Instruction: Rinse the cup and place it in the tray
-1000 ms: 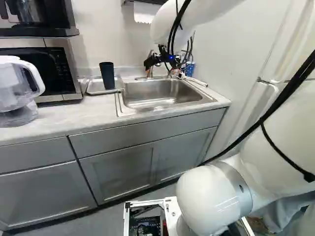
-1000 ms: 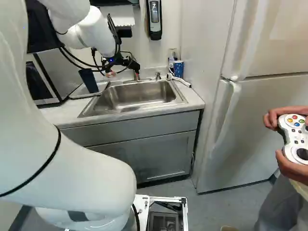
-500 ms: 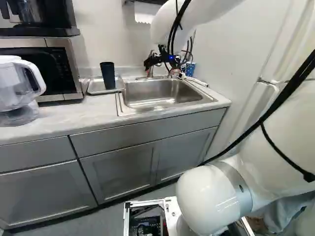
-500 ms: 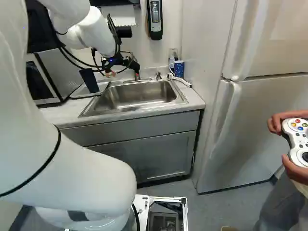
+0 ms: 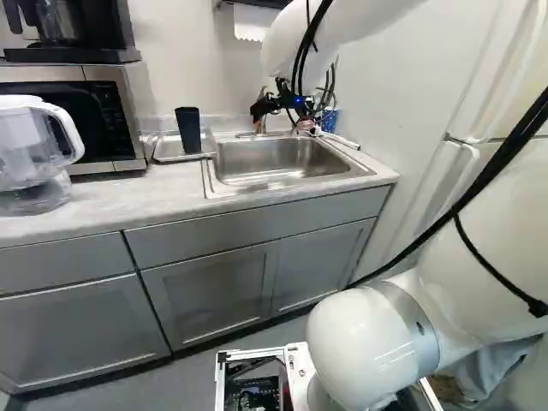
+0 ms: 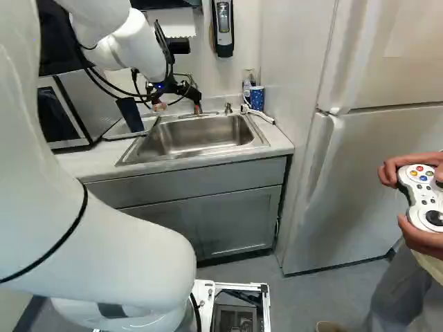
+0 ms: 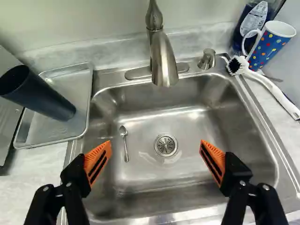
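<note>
My gripper [image 6: 178, 104] hangs over the sink near the faucet in the right base view. In the wrist view the gripper [image 7: 156, 146] is open, its orange pads wide apart above the basin [image 7: 140, 171] with nothing between them. A dark cup [image 7: 40, 96] stands in the metal tray [image 7: 77, 79], beside the basin and apart from the fingers; the left base view shows this cup [image 5: 188, 130] upright. The faucet [image 7: 164, 61] reaches over the basin, ahead of the gripper. No water stream is visible.
In the basin lie a spoon [image 7: 124, 143] and the drain [image 7: 166, 145]. A dotted blue mug [image 7: 269, 47], a soap bottle [image 7: 251, 21] and a brush [image 7: 267, 84] are by the far corner. A microwave [image 5: 68, 120] and pitcher [image 5: 34, 150] occupy the counter.
The base has moved slightly, seemingly backward: in the left base view the pitcher and counter end shift inward. The arm keeps its pose, and the cup has not moved in the tray.
</note>
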